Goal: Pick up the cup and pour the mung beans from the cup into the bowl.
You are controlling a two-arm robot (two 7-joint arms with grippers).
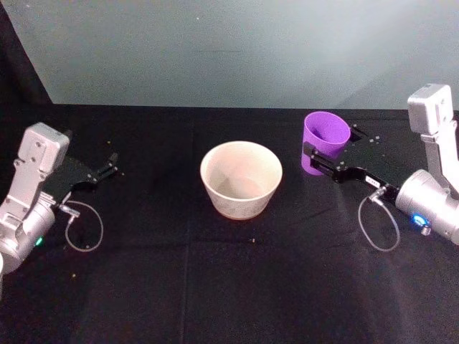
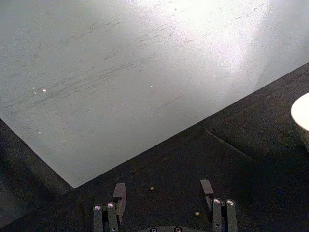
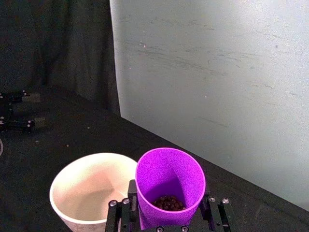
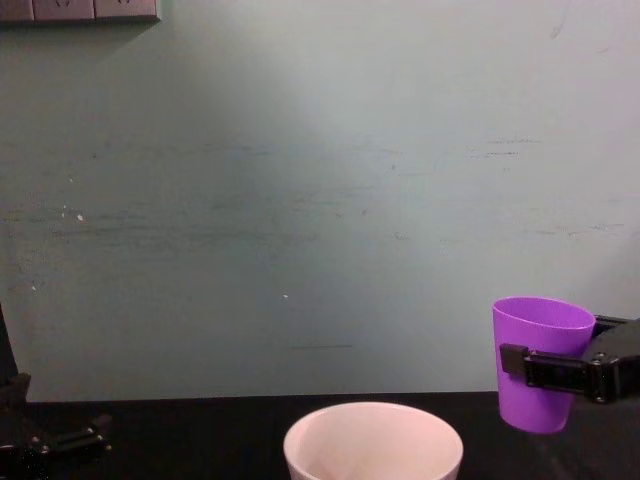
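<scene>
The purple cup [image 1: 326, 138] is upright just right of the white bowl [image 1: 241, 179], and my right gripper [image 1: 324, 159] is shut on its wall. In the right wrist view, dark mung beans [image 3: 169, 202] lie at the bottom of the cup [image 3: 170, 179], with the bowl [image 3: 91, 188] right beside it and nothing in it. From the chest, the cup [image 4: 540, 360] is held by the right gripper [image 4: 560, 370] with its rim well above the rim of the bowl [image 4: 372, 440]. My left gripper [image 1: 100, 172] rests open at the table's left, holding nothing.
A black cloth [image 1: 215, 287] covers the table in front of a pale green wall [image 4: 300, 200]. A few loose beans [image 2: 151, 188] lie on the cloth by the left gripper [image 2: 163, 193], and the bowl's edge [image 2: 301, 113] shows off to one side.
</scene>
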